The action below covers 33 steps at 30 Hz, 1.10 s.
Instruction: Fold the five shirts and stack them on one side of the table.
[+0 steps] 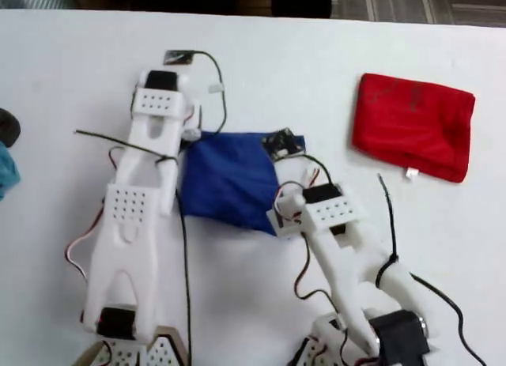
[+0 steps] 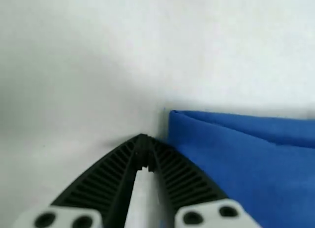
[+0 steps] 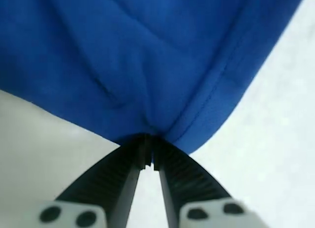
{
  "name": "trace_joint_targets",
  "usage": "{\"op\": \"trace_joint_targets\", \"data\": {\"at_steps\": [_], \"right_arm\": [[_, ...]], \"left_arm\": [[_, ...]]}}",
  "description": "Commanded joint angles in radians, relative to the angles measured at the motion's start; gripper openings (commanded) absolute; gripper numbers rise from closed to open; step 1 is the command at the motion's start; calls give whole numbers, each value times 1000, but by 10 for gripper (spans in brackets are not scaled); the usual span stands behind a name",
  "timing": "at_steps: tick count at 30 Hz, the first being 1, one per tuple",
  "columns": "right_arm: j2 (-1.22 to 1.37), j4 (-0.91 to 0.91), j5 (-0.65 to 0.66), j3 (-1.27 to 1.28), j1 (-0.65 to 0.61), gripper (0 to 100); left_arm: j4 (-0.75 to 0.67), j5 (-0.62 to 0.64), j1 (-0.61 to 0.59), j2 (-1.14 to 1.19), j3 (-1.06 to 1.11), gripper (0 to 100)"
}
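A red shirt (image 1: 413,126) lies folded near one side of the tabletop (image 1: 316,50) — one done, I judge. The blue shirt (image 1: 229,180), between the arms, looks mid-fold: the right hand (image 3: 147,139) is pinched shut on its edge, and the left hand (image 2: 144,139) is closed empty just beside it. Four seem left, counting this one.

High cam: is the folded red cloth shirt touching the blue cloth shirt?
No. The folded red cloth shirt lies apart from the blue cloth shirt, with bare white table between them.

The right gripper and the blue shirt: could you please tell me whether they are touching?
Touching. The right wrist view shows the right gripper shut on the blue shirt at its edge, folds converging there.
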Motion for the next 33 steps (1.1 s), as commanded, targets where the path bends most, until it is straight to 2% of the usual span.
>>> {"op": "trace_joint_targets", "data": {"at_steps": [1, 7, 14, 18, 23, 28, 33], "right_arm": [[48, -16, 9, -2, 1, 21], [30, 18, 9, -3, 8, 21], [-240, 113, 9, 3, 8, 21], [-315, 111, 11, 12, 10, 21], [-289, 107, 11, 14, 10, 21], [-220, 27, 11, 15, 10, 21], [-99, -42, 11, 15, 8, 21]], "left_arm": [[49, 0, -77, -6, -70, 26], [92, 0, -44, -8, -222, 26], [92, 0, 44, -5, -343, 26], [91, 0, 117, 3, -303, 26], [86, 5, 166, 3, -228, 26], [54, 6, 141, 3, -90, 26], [54, 32, 77, 3, -61, 26]]}}
